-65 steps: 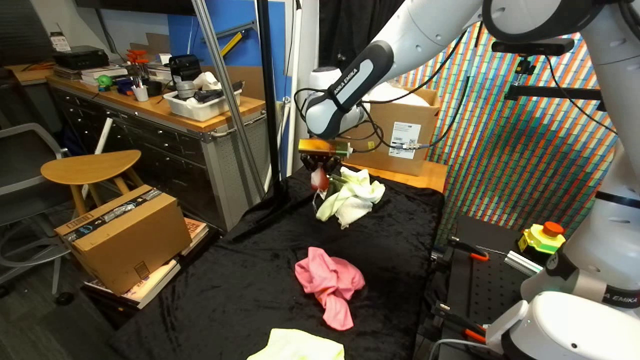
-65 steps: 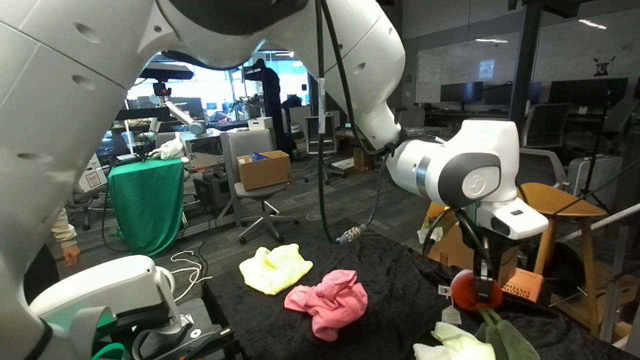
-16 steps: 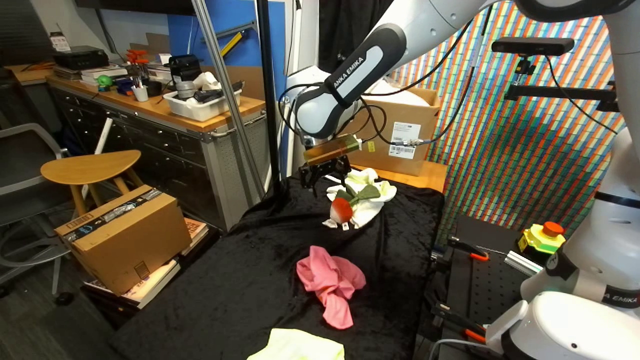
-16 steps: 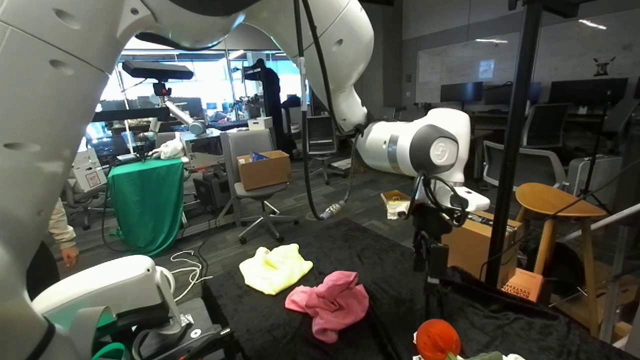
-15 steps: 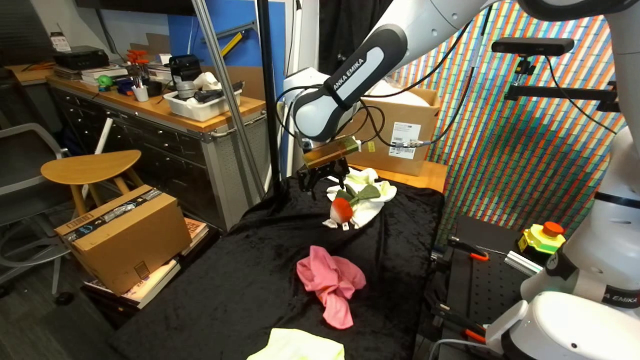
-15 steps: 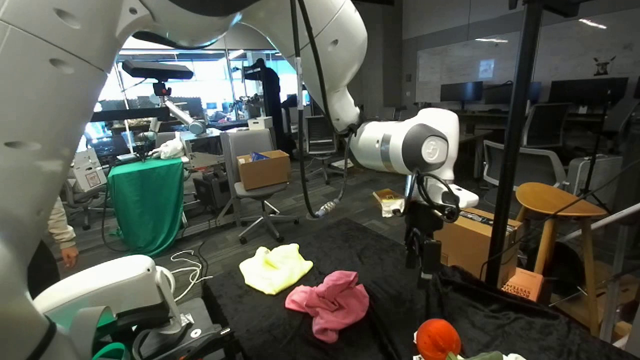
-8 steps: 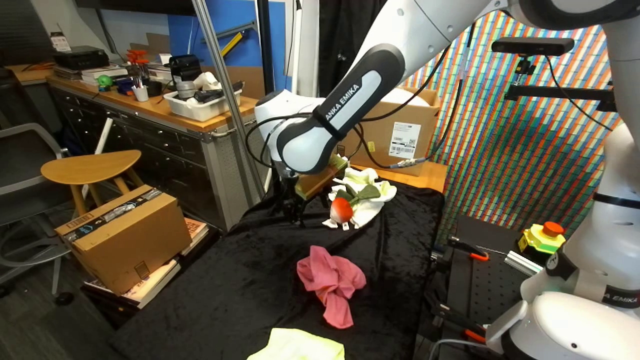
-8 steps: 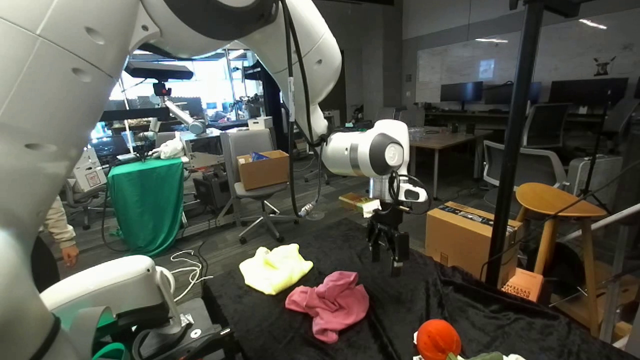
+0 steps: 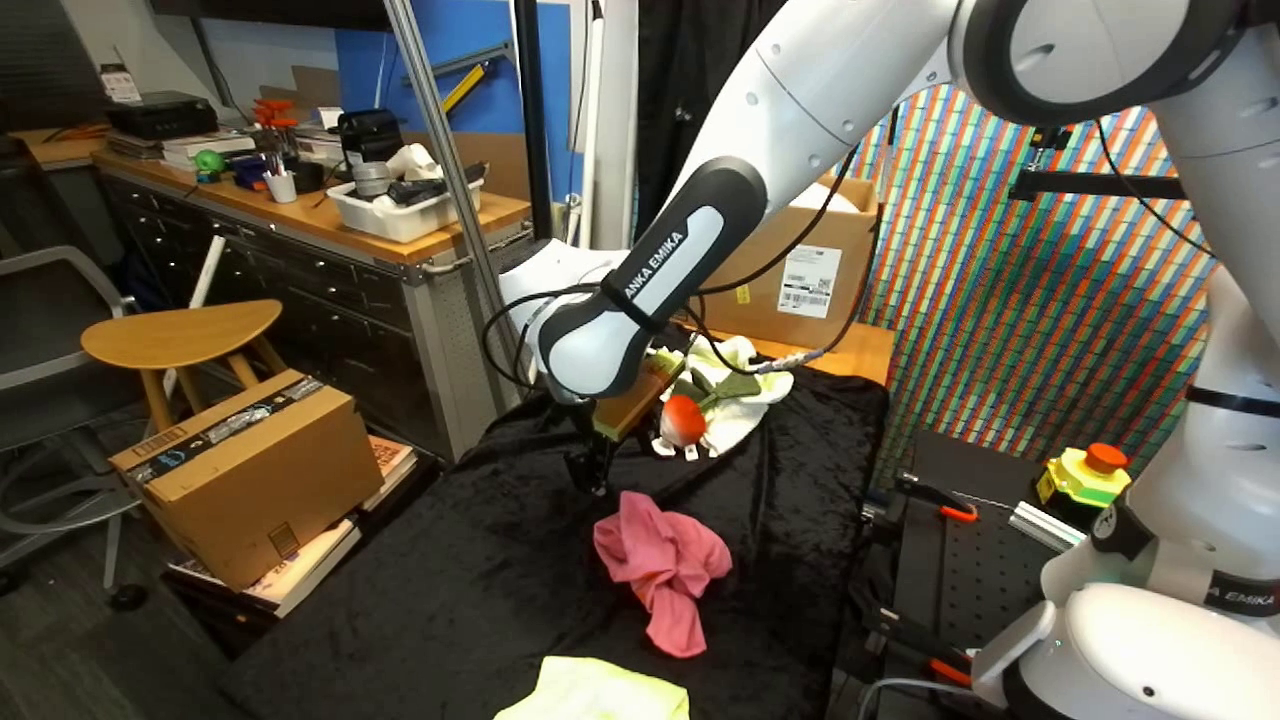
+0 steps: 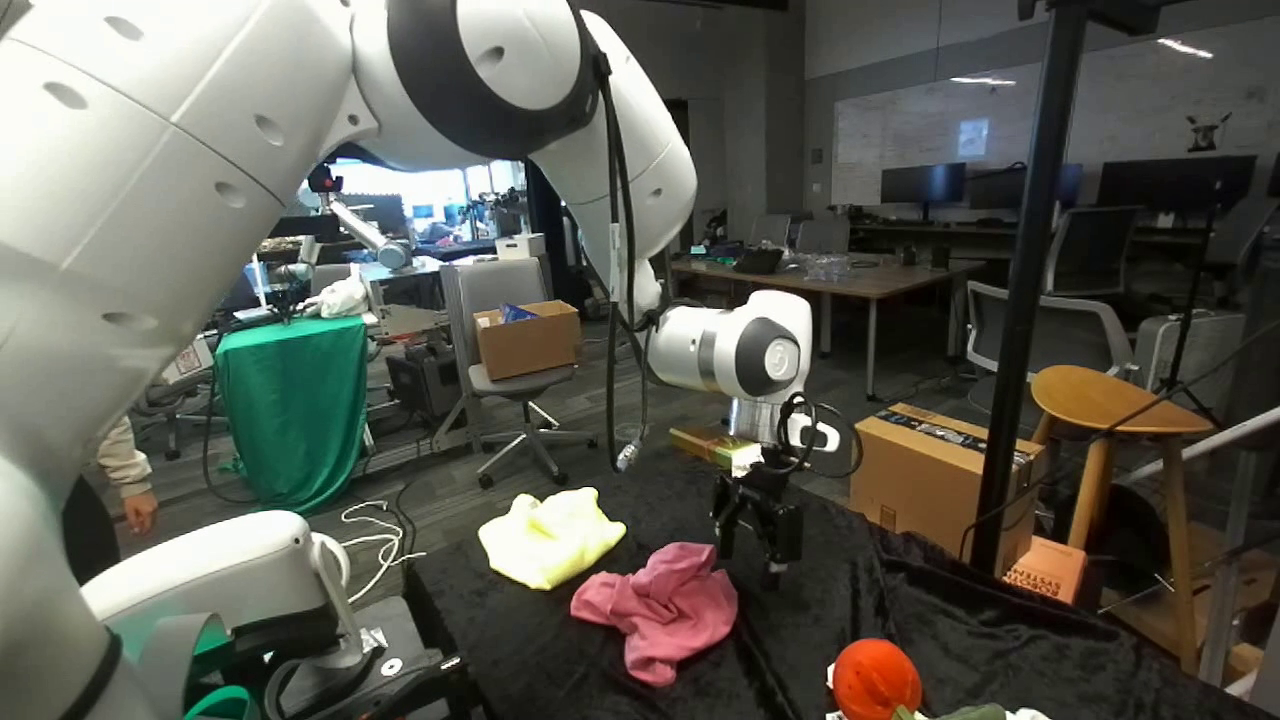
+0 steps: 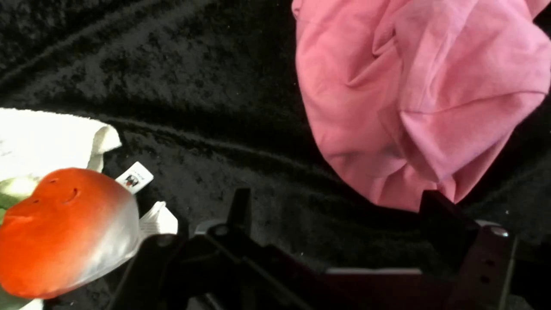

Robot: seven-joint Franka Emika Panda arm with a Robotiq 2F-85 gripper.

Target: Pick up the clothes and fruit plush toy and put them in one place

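Gripper point(image 11: 337, 199) is spread wide, nothing in it, just beside the pink cloth point(image 9: 662, 560). In an exterior view the toy point(image 9: 683, 420) and white cloth point(image 9: 735, 425) sit far, yellow cloth point(image 9: 597, 692) near. I'd centre over a fat fold, go low, pinch.

Table point(image 10: 1010, 630) under black velvety cover point(image 9: 480, 550), creased toward the far end in an exterior view. On it at that end, near the far edge: whitish garment pile point(image 9: 735, 425), count unclear, with red fruit plush toy point(image 9: 683, 418) against it, green leaves point(image 9: 738, 385) lying across the pile. Apart from these, roughly mid-table, bit nearer robot-side edge: 1 crumpled pink garment point(image 9: 660, 560). Opposite end, by robot-side corner: 1 bunched pale yellow garment point(image 10: 550, 540), just beside the pink, small gap visible between
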